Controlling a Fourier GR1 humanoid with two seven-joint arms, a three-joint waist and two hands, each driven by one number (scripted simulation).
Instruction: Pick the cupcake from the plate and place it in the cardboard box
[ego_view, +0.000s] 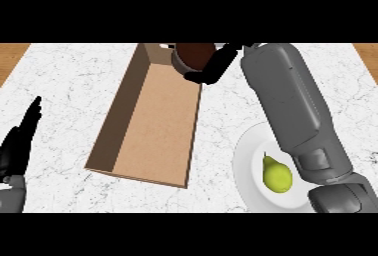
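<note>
On the white marbled table (81, 75) a long cardboard box (151, 122) lies open. The right hand (210, 67) reaches over the box's far end, its black fingers (199, 76) curled round the brown cupcake (193, 54). Just right of the box a white plate (251, 172) carries a yellow-green pear (277, 175), partly under the grey forearm. The left hand (18, 145) rests open at the left edge.
</note>
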